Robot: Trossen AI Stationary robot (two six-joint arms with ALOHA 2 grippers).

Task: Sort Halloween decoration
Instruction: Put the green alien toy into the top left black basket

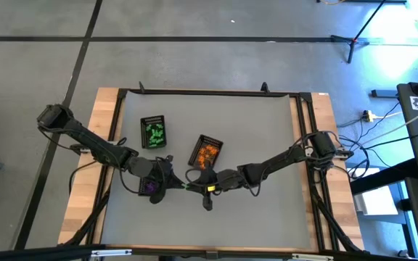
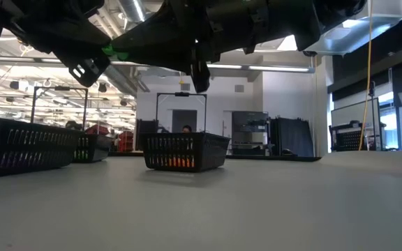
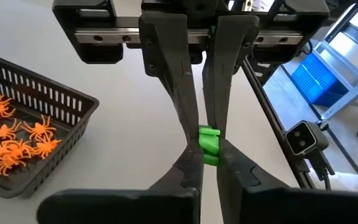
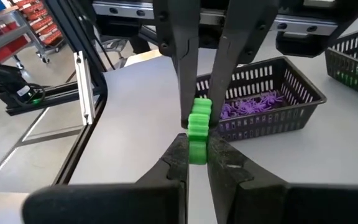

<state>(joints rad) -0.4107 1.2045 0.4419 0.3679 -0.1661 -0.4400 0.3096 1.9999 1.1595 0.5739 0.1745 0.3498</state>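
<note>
I saw orange spiders (image 3: 14, 134) in one tray (image 3: 73, 102), purple trinkets (image 4: 253, 102) in another (image 4: 291, 93), green trinkets (image 1: 154, 133) in the third (image 1: 153, 119), both grippers, left gripper (image 3: 207, 146) and right gripper (image 4: 196, 134), clenched on one green trinket (image 3: 209, 144), no writing legible.

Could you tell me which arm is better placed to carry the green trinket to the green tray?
Left, probably. The left claw and right claw both pinch the trinket, but the green tray lies on the left arm's side.

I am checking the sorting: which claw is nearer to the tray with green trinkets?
Left. The left claw is just below the green tray in the high view; the right claw meets it but lies slightly farther.
</note>
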